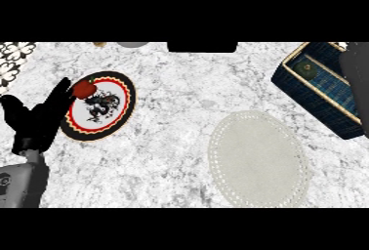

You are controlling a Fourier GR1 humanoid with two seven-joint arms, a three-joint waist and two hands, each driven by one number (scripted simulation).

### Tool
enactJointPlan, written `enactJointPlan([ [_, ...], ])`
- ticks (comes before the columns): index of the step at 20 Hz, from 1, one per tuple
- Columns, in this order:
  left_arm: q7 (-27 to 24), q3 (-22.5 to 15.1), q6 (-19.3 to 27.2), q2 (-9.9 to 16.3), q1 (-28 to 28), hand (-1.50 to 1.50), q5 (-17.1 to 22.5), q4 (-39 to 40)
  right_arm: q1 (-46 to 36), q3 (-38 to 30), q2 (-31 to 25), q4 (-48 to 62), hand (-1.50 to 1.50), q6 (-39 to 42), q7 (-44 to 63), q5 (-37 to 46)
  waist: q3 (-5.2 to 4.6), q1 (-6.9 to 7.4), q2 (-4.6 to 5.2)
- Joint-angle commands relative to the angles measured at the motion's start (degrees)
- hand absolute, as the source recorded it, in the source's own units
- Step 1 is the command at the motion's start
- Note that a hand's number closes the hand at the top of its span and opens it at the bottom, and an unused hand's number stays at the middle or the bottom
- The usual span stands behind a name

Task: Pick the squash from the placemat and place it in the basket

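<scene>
One left hand (32, 117) rests at the left edge with fingers spread beside the plate (97, 105), and since the squash (308, 68) appears to lie off the placemat (256, 158) inside the basket (311, 97), the right forearm (357, 83), hand pose not discernible, should lift straight up clear of the rim.

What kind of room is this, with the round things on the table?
Probably a kitchen. The top is a marbled grey-white counter, and on it lie a pale round placemat, a decorated plate with something small and red on it, and a dark blue basket.
</scene>
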Motion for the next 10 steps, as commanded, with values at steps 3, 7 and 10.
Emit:
enactJointPlan([
  [3, -0.9, -2.1, 1.6, -2.5, 1.7, 0.0, -1.9, -1.0, 1.6, -3.4, -0.9, -1.5, -1.5, -5.1, -8.5, -5.4, 0.02, 0.29, 0.08],
  [7, -0.4, -0.5, 1.5, -1.6, 1.9, 0.0, -1.0, -0.5, 1.7, -6.5, -1.3, -6.9, -1.5, -10.8, -2.6, -5.2, -0.01, -0.58, -0.32],
  [10, -0.5, 0.9, 0.5, 0.1, 1.3, 0.0, -0.3, 0.4, 4.6, -9.6, -1.7, -11.4, -1.5, -15.0, -1.3, -6.3, -0.02, -1.36, -0.44],
])
